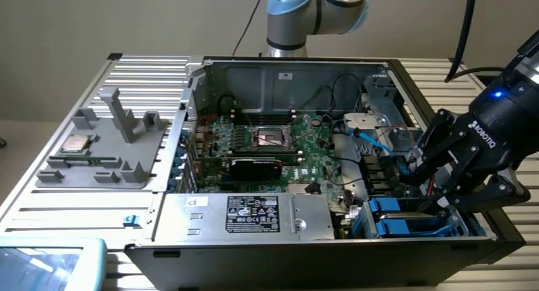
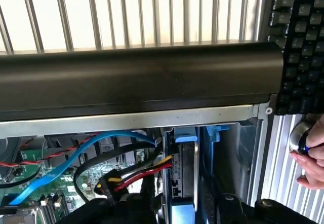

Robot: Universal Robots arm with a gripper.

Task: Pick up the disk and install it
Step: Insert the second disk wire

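Observation:
The disk (image 2: 184,179) stands on edge in the drive bay at the computer case's front corner. It is silver-grey with a printed label, and blue rails (image 2: 185,137) cap its end. In the exterior view the blue rails (image 1: 394,207) show in the bay on that view's right. My gripper (image 1: 438,189) hangs over this bay with its black fingers (image 1: 427,166) spread. In the wrist view my gripper (image 2: 182,215) straddles the disk's near end, a dark finger (image 2: 238,210) standing clear of its side.
Blue, red, yellow and black cables (image 2: 126,176) crowd the bay beside the disk. The case's black side wall (image 2: 136,82) runs close by. A hand (image 2: 313,153) rests on a round knob near a keyboard (image 2: 301,41). A grey fixture (image 1: 101,155) holds a small chip (image 1: 77,142).

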